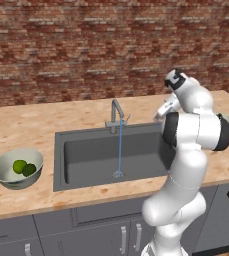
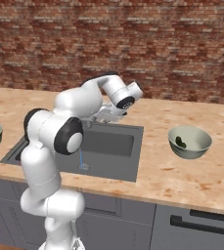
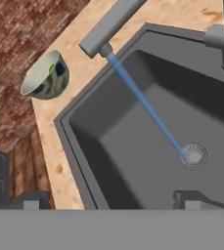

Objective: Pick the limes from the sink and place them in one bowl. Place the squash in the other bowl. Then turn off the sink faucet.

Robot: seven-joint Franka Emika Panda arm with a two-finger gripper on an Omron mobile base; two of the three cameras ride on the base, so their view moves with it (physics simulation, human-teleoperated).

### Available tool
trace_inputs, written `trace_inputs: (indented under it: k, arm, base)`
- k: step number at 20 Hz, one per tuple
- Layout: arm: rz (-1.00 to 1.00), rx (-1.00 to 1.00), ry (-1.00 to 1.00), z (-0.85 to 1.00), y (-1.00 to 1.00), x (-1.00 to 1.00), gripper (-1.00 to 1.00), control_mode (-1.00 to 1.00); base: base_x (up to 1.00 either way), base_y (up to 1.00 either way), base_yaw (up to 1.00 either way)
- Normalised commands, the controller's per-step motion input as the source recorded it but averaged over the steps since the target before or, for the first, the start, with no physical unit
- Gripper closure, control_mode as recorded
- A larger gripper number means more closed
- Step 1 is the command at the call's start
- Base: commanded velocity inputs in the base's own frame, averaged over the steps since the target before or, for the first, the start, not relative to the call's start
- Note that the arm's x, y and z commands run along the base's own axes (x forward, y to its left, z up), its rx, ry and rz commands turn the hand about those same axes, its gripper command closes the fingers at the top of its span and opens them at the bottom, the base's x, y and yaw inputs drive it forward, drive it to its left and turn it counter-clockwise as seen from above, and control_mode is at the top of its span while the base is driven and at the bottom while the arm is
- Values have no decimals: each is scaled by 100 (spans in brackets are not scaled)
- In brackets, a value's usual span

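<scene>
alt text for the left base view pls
A white robot arm's open gripper hovers by the sink faucet, whose water runs into the empty dark sink. Two limes sit in a bowl on the wooden counter, left.

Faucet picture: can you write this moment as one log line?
limes: in left bowl | squash: in right bowl | faucet: running | end effector: open

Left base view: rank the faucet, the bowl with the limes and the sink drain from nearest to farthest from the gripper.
1. Faucet, just left of the gripper, behind the sink.
2. Drain, lower in the basin.
3. Bowl with the limes, far left on the counter.
</scene>
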Motion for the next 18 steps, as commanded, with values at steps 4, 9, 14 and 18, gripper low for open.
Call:
trace_inputs:
  k: [4,9,14,18]
  arm:
    - [16,0,-18,-17,0,31,-100,-100]
    - [15,0,-24,-2,0,27,-100,-100]
    - [17,0,-30,-9,0,10,-100,-100]
    - [19,0,-32,-26,0,1,-100,-100]
  base:
    - [0,0,0]
    - [0,0,0]
    - [0,0,0]
    - [0,0,0]
